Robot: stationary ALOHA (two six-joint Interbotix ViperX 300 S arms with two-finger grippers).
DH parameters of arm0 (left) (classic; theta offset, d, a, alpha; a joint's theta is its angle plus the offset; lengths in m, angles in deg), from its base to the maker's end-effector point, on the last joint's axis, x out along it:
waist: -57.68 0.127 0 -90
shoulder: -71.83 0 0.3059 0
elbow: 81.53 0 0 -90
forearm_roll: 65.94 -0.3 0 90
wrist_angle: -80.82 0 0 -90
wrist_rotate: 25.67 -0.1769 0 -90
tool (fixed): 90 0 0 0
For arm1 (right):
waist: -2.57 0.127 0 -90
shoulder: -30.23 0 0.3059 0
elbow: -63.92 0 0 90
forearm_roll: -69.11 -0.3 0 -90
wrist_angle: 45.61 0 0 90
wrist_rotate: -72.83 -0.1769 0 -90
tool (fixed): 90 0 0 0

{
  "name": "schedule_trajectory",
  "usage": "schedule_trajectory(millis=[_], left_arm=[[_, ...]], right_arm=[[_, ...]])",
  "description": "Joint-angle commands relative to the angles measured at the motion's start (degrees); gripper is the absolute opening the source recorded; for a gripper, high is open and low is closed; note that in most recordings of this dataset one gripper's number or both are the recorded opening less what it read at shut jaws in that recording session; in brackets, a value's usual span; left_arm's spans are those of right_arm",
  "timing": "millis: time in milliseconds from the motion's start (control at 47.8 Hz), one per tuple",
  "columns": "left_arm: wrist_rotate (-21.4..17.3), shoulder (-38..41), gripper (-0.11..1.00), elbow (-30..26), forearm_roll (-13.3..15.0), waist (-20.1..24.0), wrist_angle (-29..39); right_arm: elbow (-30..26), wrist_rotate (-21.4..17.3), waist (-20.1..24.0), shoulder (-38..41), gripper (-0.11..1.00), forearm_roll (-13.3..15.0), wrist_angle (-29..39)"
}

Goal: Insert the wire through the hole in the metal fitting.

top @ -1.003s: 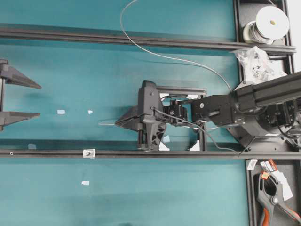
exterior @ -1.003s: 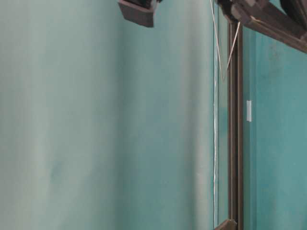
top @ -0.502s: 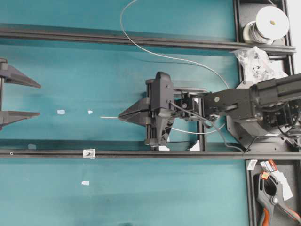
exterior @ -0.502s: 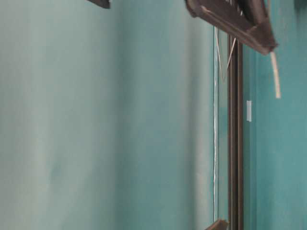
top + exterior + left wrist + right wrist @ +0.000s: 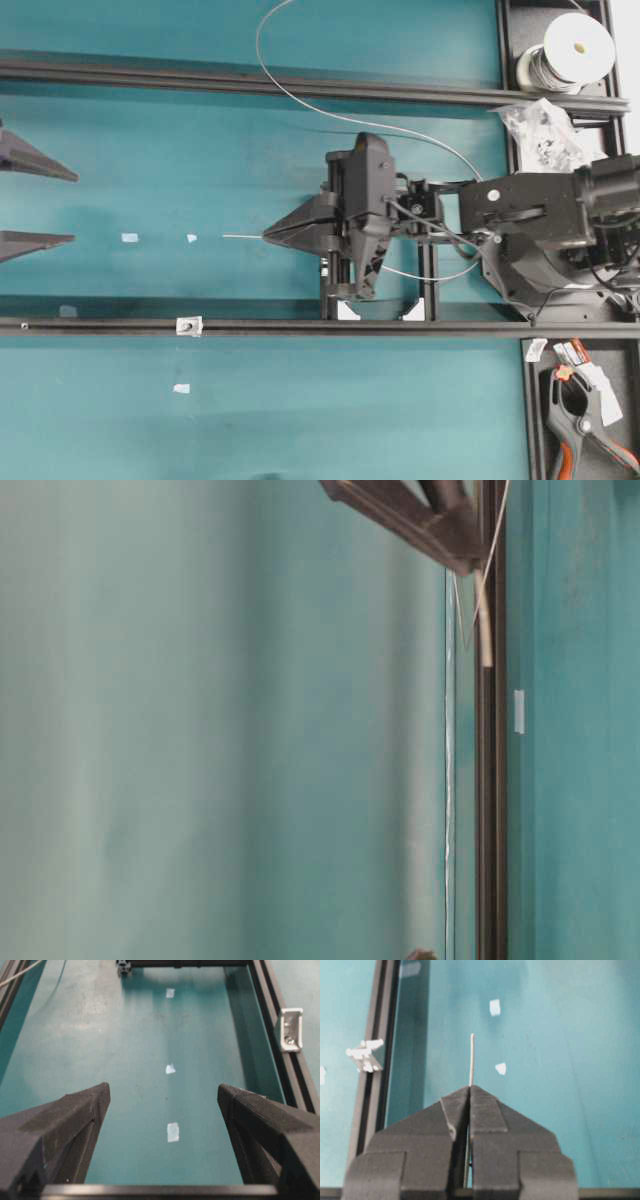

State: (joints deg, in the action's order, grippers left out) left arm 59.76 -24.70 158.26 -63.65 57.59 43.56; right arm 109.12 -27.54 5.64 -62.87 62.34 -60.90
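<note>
The teal surface [image 5: 200, 410] fills every view, crossed by long black rails [image 5: 250, 85]. The right arm [image 5: 530, 215] reaches in from the right side of the overhead view. Its right end effector [image 5: 268, 236] has the two fingers pressed together, pinching the wire [image 5: 330, 112]. A short straight end of the wire sticks out past the fingertips, pointing toward the opposite end effector; behind the grip the wire loops up over the upper rail and curves back down toward the right arm, with the white-capped spool [image 5: 578, 45] beyond it in the far corner. The left end effector [image 5: 60, 208] sits well apart at the left edge, its fingers spread wide and holding nothing. The metal fitting [image 5: 187, 325] rests on the lower rail, ahead of the right end effector's tips and off to one side, clear of the wire's end. Small white tape scraps [image 5: 129, 238] lie on the surface between the two end effectors.
</note>
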Motion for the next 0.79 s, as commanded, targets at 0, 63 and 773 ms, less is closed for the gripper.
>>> schedule_trajectory(millis=[0, 63, 773], left_arm=[[0.0, -2.37, 0.81, 0.0, 0.0, -0.09, 0.18], [0.09, -3.43, 0.81, 0.53, 0.0, -0.09, 0.18], [2.99, 1.32, 0.81, 3.78, 0.7, -5.54, -10.81]], right_arm=[[0.0, 0.09, -0.09, -2.11, -0.01, 0.09, -0.18], [0.79, 0.0, -0.09, -2.46, -0.01, 0.09, -1.14], [10.46, 0.09, 11.16, -1.76, -0.01, -9.4, -21.62]])
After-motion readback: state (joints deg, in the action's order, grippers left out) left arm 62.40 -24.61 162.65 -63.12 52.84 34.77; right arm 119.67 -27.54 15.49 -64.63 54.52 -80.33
